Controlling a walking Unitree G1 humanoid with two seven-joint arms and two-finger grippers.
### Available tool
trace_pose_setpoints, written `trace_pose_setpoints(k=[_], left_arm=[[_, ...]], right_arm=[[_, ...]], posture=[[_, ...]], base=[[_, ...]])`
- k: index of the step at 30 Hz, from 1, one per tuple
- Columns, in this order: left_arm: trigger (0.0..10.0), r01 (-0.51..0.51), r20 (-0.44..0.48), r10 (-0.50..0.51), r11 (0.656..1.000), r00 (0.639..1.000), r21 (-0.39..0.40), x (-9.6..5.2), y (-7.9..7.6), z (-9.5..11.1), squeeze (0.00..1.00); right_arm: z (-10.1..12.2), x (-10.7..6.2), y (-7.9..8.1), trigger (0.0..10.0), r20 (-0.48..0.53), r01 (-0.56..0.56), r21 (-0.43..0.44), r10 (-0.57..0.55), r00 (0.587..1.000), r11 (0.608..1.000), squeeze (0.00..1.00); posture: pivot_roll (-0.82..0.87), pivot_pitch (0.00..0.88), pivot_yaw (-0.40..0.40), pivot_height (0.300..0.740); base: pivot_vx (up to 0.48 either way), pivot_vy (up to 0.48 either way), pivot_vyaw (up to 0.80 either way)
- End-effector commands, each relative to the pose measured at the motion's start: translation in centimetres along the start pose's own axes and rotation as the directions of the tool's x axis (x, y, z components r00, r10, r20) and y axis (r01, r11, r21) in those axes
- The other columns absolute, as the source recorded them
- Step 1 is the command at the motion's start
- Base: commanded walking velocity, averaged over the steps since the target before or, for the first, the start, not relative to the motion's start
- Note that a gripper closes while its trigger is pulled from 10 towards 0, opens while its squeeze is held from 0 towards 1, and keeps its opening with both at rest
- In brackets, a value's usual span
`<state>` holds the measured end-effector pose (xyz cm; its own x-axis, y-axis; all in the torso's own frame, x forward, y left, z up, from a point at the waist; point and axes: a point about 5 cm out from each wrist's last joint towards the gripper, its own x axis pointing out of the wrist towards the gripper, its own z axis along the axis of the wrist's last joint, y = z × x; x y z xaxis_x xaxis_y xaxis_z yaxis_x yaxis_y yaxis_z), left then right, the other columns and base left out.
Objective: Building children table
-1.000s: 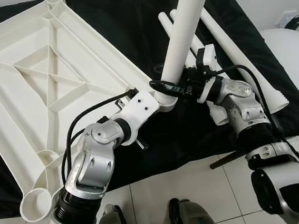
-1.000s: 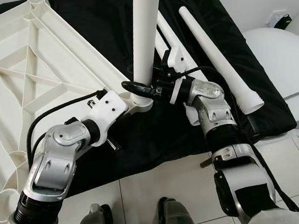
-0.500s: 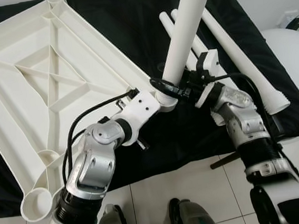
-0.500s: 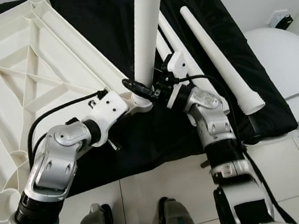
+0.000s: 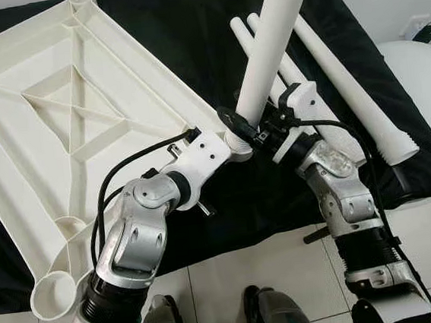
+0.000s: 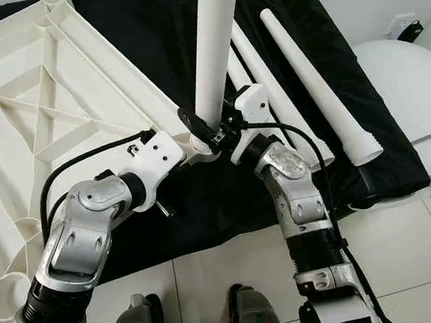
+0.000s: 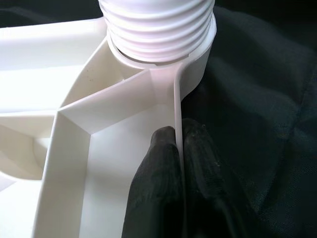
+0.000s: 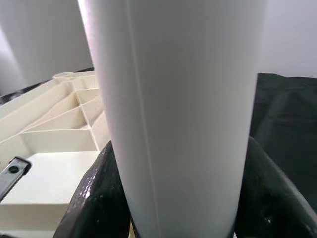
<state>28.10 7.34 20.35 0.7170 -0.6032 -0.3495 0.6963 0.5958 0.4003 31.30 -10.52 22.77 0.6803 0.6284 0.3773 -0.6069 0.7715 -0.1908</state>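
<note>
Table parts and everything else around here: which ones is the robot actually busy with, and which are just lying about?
In use:
- upright leg, gripped by the right gripper
- upside-down tabletop, its rim pinched by the left gripper

Lying about:
- three spare legs on the black cloth
- white rounded object

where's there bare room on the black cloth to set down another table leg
Free: black cloth between the tabletop and the loose legs, and the front strip by the tiles. Crowded: the corner where both grippers work on the upright leg.
</note>
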Motion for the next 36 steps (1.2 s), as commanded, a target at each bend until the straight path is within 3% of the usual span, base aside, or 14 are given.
trace_pose_setpoints(k=[1,3,11,17,22,24,35,36], left_arm=[[10.0,-0.1,-0.107,0.094,0.994,0.99,-0.051,0.4,0.0,-2.5,0.0],[10.0,-0.101,-0.107,0.095,0.993,0.99,-0.053,0.4,0.0,-2.5,0.0],[10.0,-0.1,-0.107,0.094,0.993,0.99,-0.055,0.4,-0.1,-2.5,0.0],[10.0,-0.096,-0.109,0.09,0.994,0.99,-0.054,0.4,-0.1,-2.5,0.0],[10.0,-0.096,-0.11,0.09,0.994,0.99,-0.054,0.4,-0.1,-2.5,0.0],[10.0,-0.099,-0.114,0.093,0.994,0.989,-0.053,0.3,0.0,-2.6,0.0],[10.0,-0.101,-0.117,0.094,0.994,0.989,-0.051,0.2,0.0,-2.7,0.0],[10.0,-0.101,-0.117,0.095,0.994,0.989,-0.05,0.2,0.0,-2.7,0.0]], right_arm=[[-0.9,-0.9,-0.3,0.0,-0.053,0.045,0.009,-0.044,0.998,0.999,0.0],[-0.8,-1.2,0.7,0.0,-0.061,0.115,-0.026,-0.116,0.991,0.993,0.0],[-0.7,-1.4,1.7,0.0,-0.077,0.231,-0.043,-0.234,0.969,0.972,0.0],[-0.7,-1.8,2.3,0.0,-0.092,0.386,-0.051,-0.389,0.916,0.921,0.0],[-0.7,-1.9,2.5,0.0,-0.096,0.423,-0.068,-0.428,0.899,0.903,0.0],[-0.5,-2.0,3.2,0.0,-0.094,0.49,-0.104,-0.499,0.862,0.866,0.0],[-0.5,-2.1,3.0,0.0,-0.11,0.53,-0.11,-0.54,0.834,0.841,0.0],[-0.6,-2.1,3.0,10.0,-0.123,0.537,-0.106,-0.547,0.828,0.837,0.0]], posture=[[0.04,0.269,-0.055,0.74],[0.03,0.27,-0.055,0.74],[0.04,0.27,-0.052,0.74],[0.04,0.273,-0.046,0.74],[0.04,0.272,-0.045,0.74],[0.05,0.272,-0.044,0.74],[0.06,0.267,-0.043,0.74],[0.05,0.263,-0.045,0.74]], base=[[0.0,0.0,0.0],[0.0,0.0,0.0],[0.0,0.0,0.0],[0.0,0.0,0.0],[0.0,0.0,0.0],[0.0,0.0,0.0],[0.0,0.0,0.0],[0.0,0.0,0.0]])
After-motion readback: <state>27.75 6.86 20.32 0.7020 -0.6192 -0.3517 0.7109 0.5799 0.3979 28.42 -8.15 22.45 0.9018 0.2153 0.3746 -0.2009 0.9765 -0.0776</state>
